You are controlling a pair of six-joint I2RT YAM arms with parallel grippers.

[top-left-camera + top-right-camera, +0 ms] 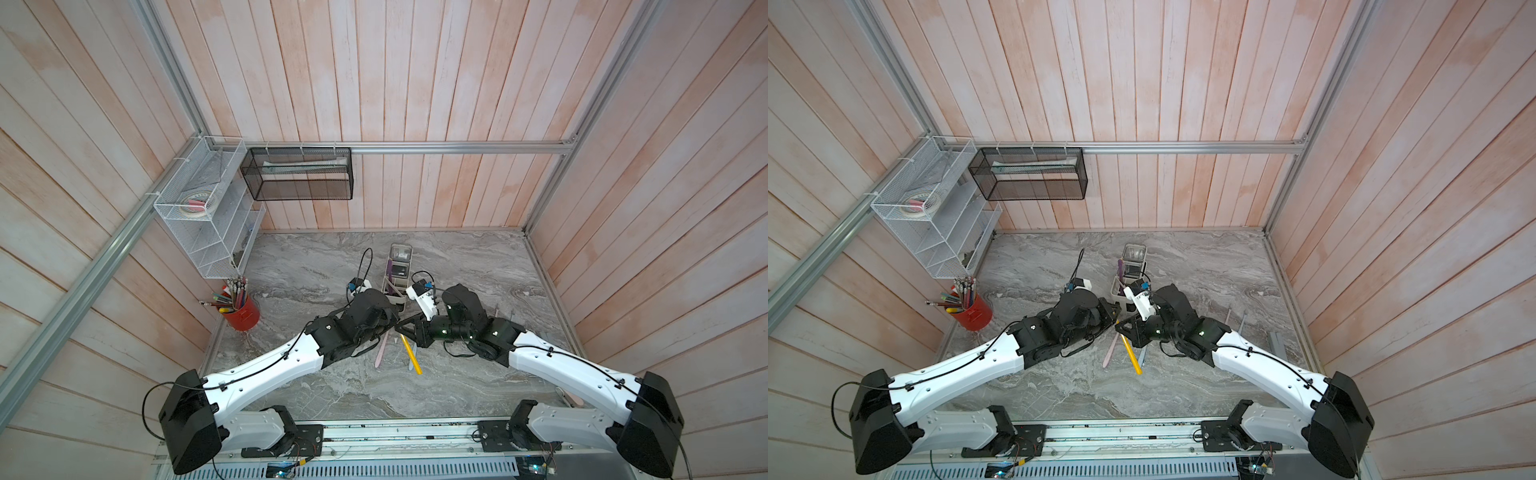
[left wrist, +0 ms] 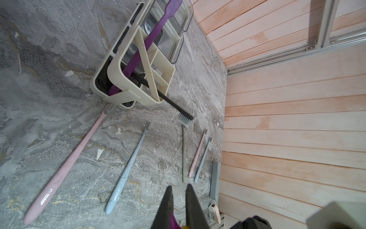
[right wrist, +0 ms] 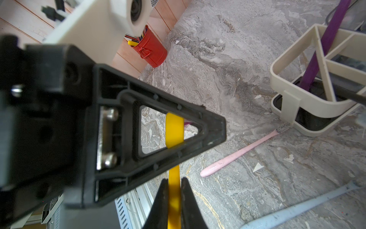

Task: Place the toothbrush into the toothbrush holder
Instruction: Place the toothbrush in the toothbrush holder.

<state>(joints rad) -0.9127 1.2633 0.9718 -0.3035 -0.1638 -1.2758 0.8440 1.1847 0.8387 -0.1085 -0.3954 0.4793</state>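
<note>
My right gripper [image 3: 174, 179] is shut on the handle of a yellow toothbrush [image 3: 173, 128]. My left gripper [image 2: 179, 187] meets it from the other side. Its jaws stand narrow, with a magenta and yellow bit of the toothbrush pinched deep between them. In both top views the two grippers [image 1: 397, 330] [image 1: 1118, 322] meet just in front of the cream toothbrush holder [image 1: 392, 286] [image 1: 1117, 291], and the yellow toothbrush [image 1: 411, 355] [image 1: 1131, 355] slants toward me. The toothbrush holder [image 2: 126, 79] [image 3: 293, 79] stands upright with a purple toothbrush [image 2: 156, 29] and a black one [image 2: 172, 103] in it.
Several loose toothbrushes lie on the marble top, among them a pink one [image 2: 69, 164], a blue one [image 2: 126, 168] and a grey-green one [image 2: 184, 154]. A red pen cup [image 1: 243, 311] stands at the left wall, under a white mesh rack [image 1: 199, 208]. A black mesh basket [image 1: 299, 174] hangs behind.
</note>
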